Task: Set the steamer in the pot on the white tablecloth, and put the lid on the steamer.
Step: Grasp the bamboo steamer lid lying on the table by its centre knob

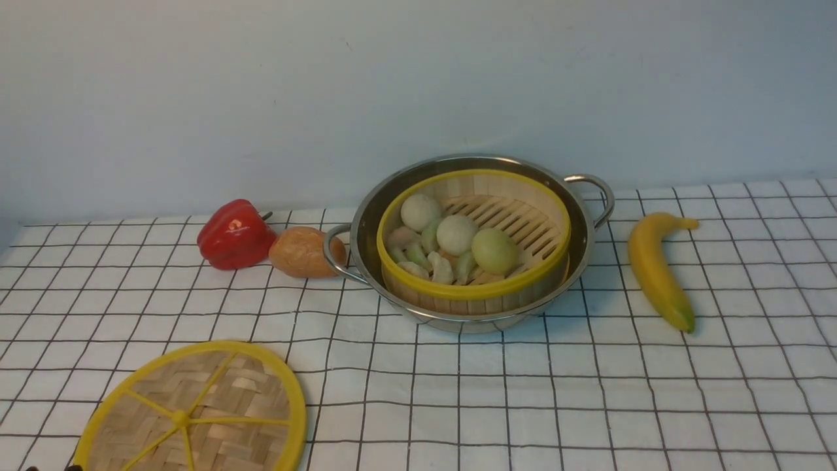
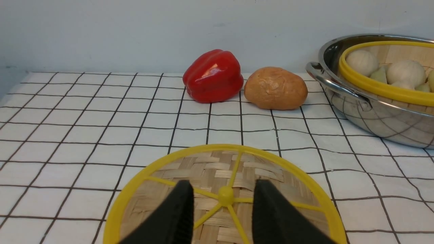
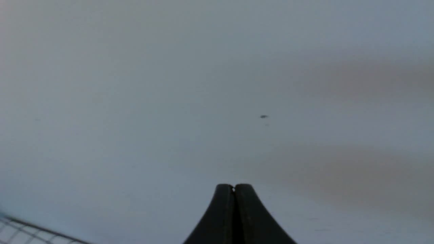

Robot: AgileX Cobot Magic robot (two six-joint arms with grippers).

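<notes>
Closest to the camera, the lid point(image 1: 216, 392) lies flat on the white tablecloth point(image 1: 523, 392) at the near left of the tabletop, well apart from the pot point(image 1: 373, 216). The left fingers point(image 2: 176, 217) hang low over the lid, a moderate gap between them, one on either side of its yellow centre hub and not closed on it. Farther back, in the middle, the pot stands on the cloth with the steamer point(image 1: 471, 304) sitting inside it, uncovered. Pale buns point(image 1: 456, 234) and dumplings fill the steamer's left half. A red pepper point(image 1: 234, 234) and a brown bread roll point(image 1: 302, 252) lie to the pot's left, the roll just beside its handle. A banana point(image 1: 656, 271) lies to the pot's right. The right fingers point(image 3: 222, 210) are pressed together, empty, facing a plain wall point(image 3: 135, 84).
</notes>
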